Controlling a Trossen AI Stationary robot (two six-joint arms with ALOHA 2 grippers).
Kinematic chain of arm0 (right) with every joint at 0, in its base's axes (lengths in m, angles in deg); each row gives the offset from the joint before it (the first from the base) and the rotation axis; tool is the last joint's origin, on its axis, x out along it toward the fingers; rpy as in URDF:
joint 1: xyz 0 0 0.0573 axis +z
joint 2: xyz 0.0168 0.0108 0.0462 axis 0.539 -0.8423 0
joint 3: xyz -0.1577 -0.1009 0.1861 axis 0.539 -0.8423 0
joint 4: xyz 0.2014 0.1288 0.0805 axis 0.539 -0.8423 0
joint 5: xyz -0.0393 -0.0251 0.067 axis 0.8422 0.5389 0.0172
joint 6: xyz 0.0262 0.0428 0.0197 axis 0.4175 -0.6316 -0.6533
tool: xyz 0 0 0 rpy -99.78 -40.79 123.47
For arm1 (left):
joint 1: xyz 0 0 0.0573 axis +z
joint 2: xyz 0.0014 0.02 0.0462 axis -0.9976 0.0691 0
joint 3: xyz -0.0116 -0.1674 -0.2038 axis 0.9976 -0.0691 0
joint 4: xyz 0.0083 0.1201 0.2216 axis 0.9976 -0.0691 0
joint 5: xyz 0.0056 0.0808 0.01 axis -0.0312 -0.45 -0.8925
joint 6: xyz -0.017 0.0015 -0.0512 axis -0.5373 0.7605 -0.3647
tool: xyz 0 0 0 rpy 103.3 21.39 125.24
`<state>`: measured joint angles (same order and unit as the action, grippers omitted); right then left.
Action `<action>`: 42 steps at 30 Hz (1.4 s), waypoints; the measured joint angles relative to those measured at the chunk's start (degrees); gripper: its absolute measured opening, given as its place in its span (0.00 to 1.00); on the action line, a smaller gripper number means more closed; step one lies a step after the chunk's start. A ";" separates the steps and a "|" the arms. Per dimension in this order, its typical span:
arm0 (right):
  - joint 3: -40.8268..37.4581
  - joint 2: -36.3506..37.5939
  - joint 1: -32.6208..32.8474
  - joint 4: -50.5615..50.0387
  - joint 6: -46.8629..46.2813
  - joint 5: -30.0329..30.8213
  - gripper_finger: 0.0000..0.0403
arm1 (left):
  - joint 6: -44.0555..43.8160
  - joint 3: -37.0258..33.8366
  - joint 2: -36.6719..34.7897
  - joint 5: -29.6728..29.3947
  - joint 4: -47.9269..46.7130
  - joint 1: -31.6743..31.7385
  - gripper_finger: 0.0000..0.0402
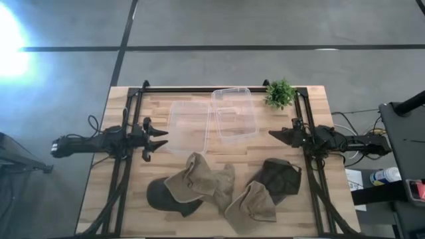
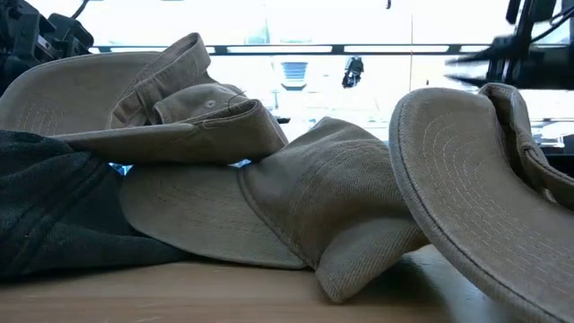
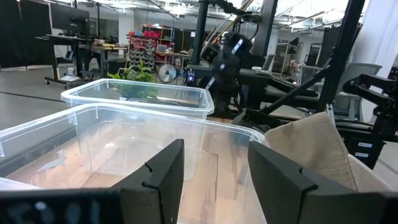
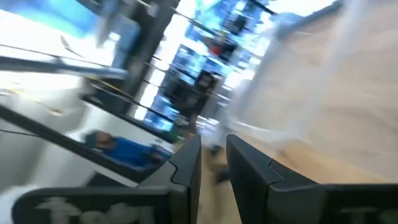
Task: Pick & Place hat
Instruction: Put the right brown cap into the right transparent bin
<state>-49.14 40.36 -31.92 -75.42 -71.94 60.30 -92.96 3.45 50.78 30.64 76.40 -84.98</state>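
Nothing is grasped yet — the left gripper point(image 1: 161, 141), fingers spread, and the right gripper point(image 1: 273, 135), fingers seemingly narrowly parted, hover at either side of the table; next, descend onto a hat.

Right wrist view smeared throughout; beyond the jaws only streaks, and a blue shape point(image 4: 115, 146) too blurred to identify. Low view: tan hat point(image 2: 489, 193) cut by right edge, dark hat point(image 2: 54, 211) by left edge.
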 joint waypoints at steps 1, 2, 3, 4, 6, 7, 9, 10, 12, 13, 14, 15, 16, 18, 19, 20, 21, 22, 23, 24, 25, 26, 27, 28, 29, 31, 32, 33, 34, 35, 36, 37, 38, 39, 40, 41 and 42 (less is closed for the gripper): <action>0.00 -0.89 0.25 3.48 -0.01 -0.10 0.18 | 0.00 0.00 0.00 0.00 -0.02 0.00 0.43; 0.00 -1.91 0.37 7.06 0.00 -0.57 0.18 | 0.00 0.00 0.02 -0.02 -0.02 0.00 0.43; 0.02 -3.05 0.61 10.48 0.03 -0.80 0.18 | -0.01 0.00 0.00 0.00 -0.02 0.01 0.43; 0.03 -4.33 0.95 13.76 -0.07 -1.37 0.18 | -0.01 -0.01 0.00 0.00 -0.02 0.01 0.43; 0.07 -7.45 1.93 19.67 -1.02 -3.03 0.18 | -0.01 0.00 0.00 0.00 -0.02 0.02 0.43; 0.07 -9.36 2.60 22.27 -1.47 -3.66 0.17 | 0.00 0.00 0.00 -0.02 -0.02 0.02 0.43; 0.07 -13.78 4.38 27.27 -3.53 -4.91 0.17 | -0.02 0.00 0.00 0.00 -0.02 0.02 0.43; 0.23 -16.28 5.35 28.96 -4.82 -5.40 0.18 | 0.00 0.00 0.00 -0.02 -0.02 0.02 0.43; 2.04 -21.56 7.51 28.76 -7.90 -6.42 0.18 | -0.02 -0.01 0.01 -0.01 -0.02 0.06 0.43; 3.31 -24.70 8.67 28.33 -9.13 -6.63 0.19 | -0.02 0.00 0.00 -0.01 -0.02 0.07 0.43; 4.76 -28.14 9.77 27.69 -10.36 -6.75 0.19 | -0.01 -0.01 0.00 0.00 -0.02 0.05 0.43; 6.36 -31.57 10.80 27.39 -11.58 -7.22 0.19 | -0.01 -0.01 0.00 -0.01 -0.02 0.06 0.43; 8.13 -35.18 11.62 27.34 -12.25 -8.21 0.20 | 0.00 0.00 0.00 0.00 -0.02 0.04 0.43; 11.30 -41.67 12.23 27.14 -11.79 -11.27 0.21 | -0.02 0.00 0.00 0.00 -0.04 0.04 0.43; 13.10 -44.66 12.21 27.12 -10.92 -12.89 0.22 | -0.02 0.00 0.00 0.00 -0.06 0.04 0.43; 14.74 -47.12 12.16 27.14 -9.79 -14.36 0.22 | 0.00 0.00 0.00 0.00 -0.08 0.04 0.43; 16.58 -49.74 12.05 27.14 -8.50 -15.64 0.23 | 0.00 0.00 0.00 0.00 -0.12 0.04 0.43; 18.53 -52.23 12.04 27.14 -7.31 -16.93 0.23 | -0.01 0.00 0.00 0.00 -0.15 0.04 0.43; 20.45 -54.66 12.05 26.96 -6.50 -18.60 0.23 | -0.02 0.00 0.00 0.02 -0.15 0.04 0.43; 22.41 -57.17 12.06 25.77 -6.40 -21.17 0.23 | -0.02 0.00 0.00 0.02 -0.15 0.04 0.43; 24.34 -59.55 12.06 23.96 -6.71 -24.62 0.23 | 0.00 0.02 0.00 0.01 -0.17 0.04 0.43; 26.39 -62.21 12.03 21.93 -6.85 -28.17 0.23 | -0.02 0.02 0.00 0.02 -0.17 0.04 0.43; 28.29 -64.88 11.92 19.85 -6.90 -30.85 0.23 | 0.00 0.02 0.00 0.00 -0.18 0.04 0.43; 29.98 -67.38 11.97 17.51 -7.08 -32.34 0.23 | 0.00 0.02 0.00 0.02 -0.19 0.04 0.43; 31.83 -69.86 12.05 15.68 -6.98 -33.43 0.23 | -0.02 0.02 0.00 0.00 -0.19 0.04 0.43; 36.28 -74.42 12.36 13.09 -6.60 -35.71 0.23 | -0.02 0.02 0.00 0.01 -0.19 0.04 0.43; 38.49 -76.29 12.37 10.82 -6.46 -38.09 0.24 | -0.02 0.02 0.00 0.00 -0.22 0.04 0.43; 40.88 -78.08 12.38 7.85 -5.92 -41.11 0.24 | -0.02 0.02 0.00 0.01 -0.19 0.04 0.43; 43.52 -79.82 12.47 4.23 -5.17 -44.25 0.25 | -0.02 0.02 0.00 0.00 -0.19 0.04 0.43; 46.08 -81.31 12.61 -0.41 -3.98 -47.00 0.27 | -0.02 0.02 0.00 0.00 -0.20 0.04 0.43; 48.80 -82.49 12.85 -5.91 -2.28 -49.26 0.28 | 0.00 0.02 0.00 0.00 -0.22 0.04 0.43; 51.68 -83.60 13.08 -11.28 0.22 -50.70 0.30 | -0.02 0.02 0.00 0.00 -0.22 0.04 0.43; 54.72 -84.62 13.39 -17.01 3.29 -51.56 0.32 | -0.02 0.02 0.00 0.00 -0.21 0.04 0.43; 57.63 -85.45 13.70 -22.64 6.64 -51.90 0.34 | -0.01 0.02 0.00 0.00 -0.20 0.04 0.43; 60.55 -86.40 13.85 -29.08 10.09 -51.91 0.36 | -0.02 0.02 0.00 0.00 -0.20 0.04 0.43; 63.47 -87.50 14.04 -35.30 14.19 -51.46 0.38 | 0.00 0.02 0.00 0.00 -0.21 0.04 0.43; 66.41 -88.74 14.23 -41.23 18.49 -49.75 0.40 | -0.02 0.02 0.00 0.00 -0.19 0.04 0.43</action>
<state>17.27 -48.38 -17.69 -116.65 -53.45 10.55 -92.97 3.48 50.78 30.64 76.21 -84.93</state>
